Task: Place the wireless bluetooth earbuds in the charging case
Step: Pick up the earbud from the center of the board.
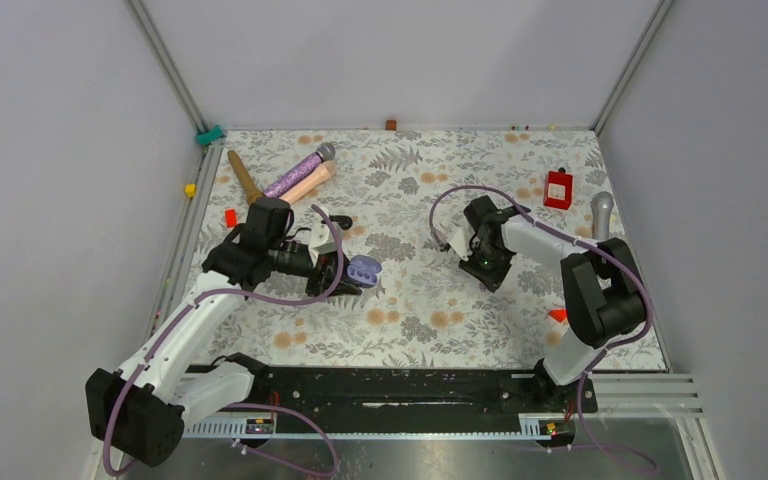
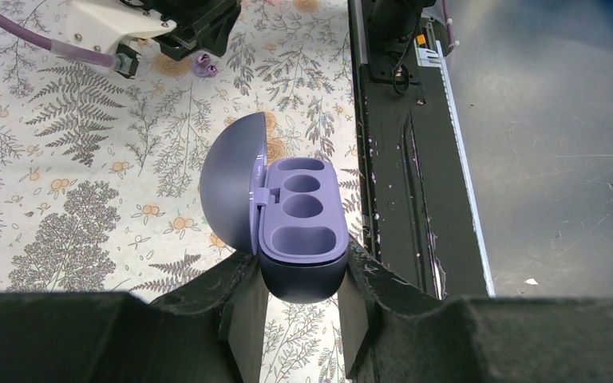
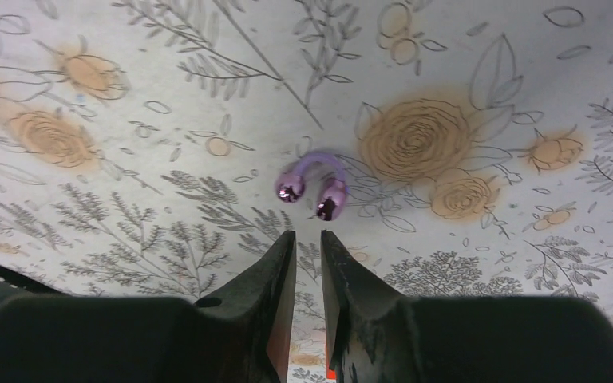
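My left gripper point(image 2: 302, 275) is shut on the lower end of the purple charging case point(image 2: 302, 231), held well above the table. The case's lid is swung open to the left, and its wells hold nothing. In the top view the case point(image 1: 364, 270) sits at the tip of the left arm. A small glossy purple earbud point(image 3: 313, 185), curved like a hook, lies on the flowered cloth just ahead of my right gripper point(image 3: 309, 235). Those jaws stand a narrow gap apart with nothing between them. The left wrist view shows the same earbud point(image 2: 203, 64) under the right gripper.
Two microphones point(image 1: 300, 175) and a brown stick point(image 1: 243, 175) lie at the back left. A red box point(image 1: 558, 188) and a silver microphone point(image 1: 602, 212) sit at the back right. An orange piece point(image 1: 558, 314) lies near the right arm's base.
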`<state>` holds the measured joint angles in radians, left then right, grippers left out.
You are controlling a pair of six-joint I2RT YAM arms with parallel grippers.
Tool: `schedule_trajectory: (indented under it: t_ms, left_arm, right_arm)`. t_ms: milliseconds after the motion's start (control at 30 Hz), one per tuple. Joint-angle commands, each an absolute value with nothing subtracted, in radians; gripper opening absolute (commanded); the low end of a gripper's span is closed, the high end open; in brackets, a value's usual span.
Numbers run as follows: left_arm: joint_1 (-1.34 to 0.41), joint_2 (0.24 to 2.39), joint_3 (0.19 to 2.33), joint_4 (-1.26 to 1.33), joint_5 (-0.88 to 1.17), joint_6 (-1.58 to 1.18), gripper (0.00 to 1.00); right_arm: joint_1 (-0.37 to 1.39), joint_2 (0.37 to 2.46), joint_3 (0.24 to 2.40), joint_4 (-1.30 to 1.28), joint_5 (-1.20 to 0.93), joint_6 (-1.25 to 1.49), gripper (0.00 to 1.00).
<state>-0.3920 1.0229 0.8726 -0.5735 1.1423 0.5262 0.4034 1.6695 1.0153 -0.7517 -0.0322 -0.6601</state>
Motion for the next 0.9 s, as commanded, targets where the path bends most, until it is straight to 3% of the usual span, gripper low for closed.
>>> schedule_trajectory:
  t_ms: [0, 233, 500, 867]
  left_arm:
    - [-0.381, 1.015, 0.864, -0.534, 1.195, 0.543, 0.00]
    - [-0.380, 1.014, 0.865, -0.534, 1.197, 0.540, 0.00]
    - [-0.372, 1.007, 0.864, -0.533, 1.199, 0.540, 0.00]
    - [-0.370, 1.004, 0.864, -0.534, 1.208, 0.543, 0.00]
  right_arm:
    - [0.445, 1.613, 1.010, -0.797, -0.088, -0.650, 0.25]
    - [0.450, 1.578, 1.081, -0.770, 0.037, -0.698, 0.25]
    - [0.449, 1.799, 1.228, -0.785, 0.158, -0.670, 0.25]
    - [0.460, 1.809, 1.166, -0.851, 0.107, -0.680, 0.24]
